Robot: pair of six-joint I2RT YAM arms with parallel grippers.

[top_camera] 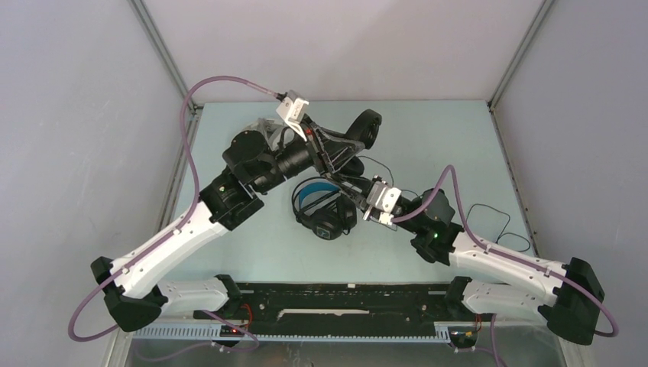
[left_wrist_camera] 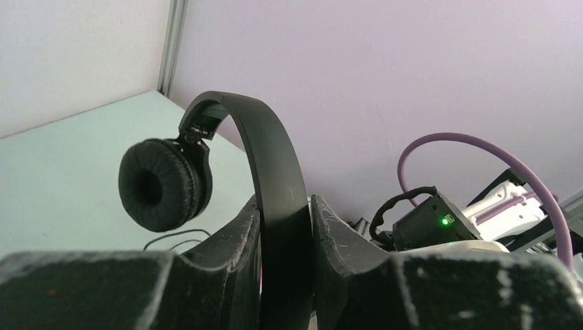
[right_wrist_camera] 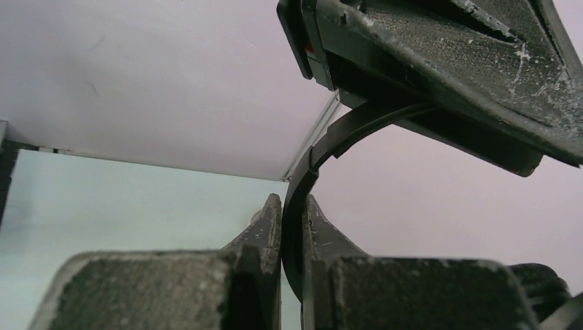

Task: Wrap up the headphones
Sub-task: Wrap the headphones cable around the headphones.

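**A:** Where are the slim black headphones (top_camera: 359, 134) found?

**B:** They are held up off the table (top_camera: 443, 138), over its far middle. One round ear cup (left_wrist_camera: 161, 184) is seen hanging free at the end of the headband (left_wrist_camera: 275, 151).

**A:** How is the left gripper (left_wrist_camera: 283, 206) set?

**B:** It is clamped on the headband, which is pinched between both fingers and stands upright out of them.

**A:** And the right gripper (right_wrist_camera: 292, 206)?

**B:** It is closed on the same thin band at another spot. In its own wrist view the band is seen curving up from its fingers to the left gripper's fingers above.

**A:** Is another set seen?

**B:** The black headphones with the blue inner lining (top_camera: 325, 210) are laid near the middle of the table, close by the right gripper in the top view. They are not touched by either gripper. A thin black cable (top_camera: 489, 222) is looped on the table beside the right arm. What it is joined to cannot be told.
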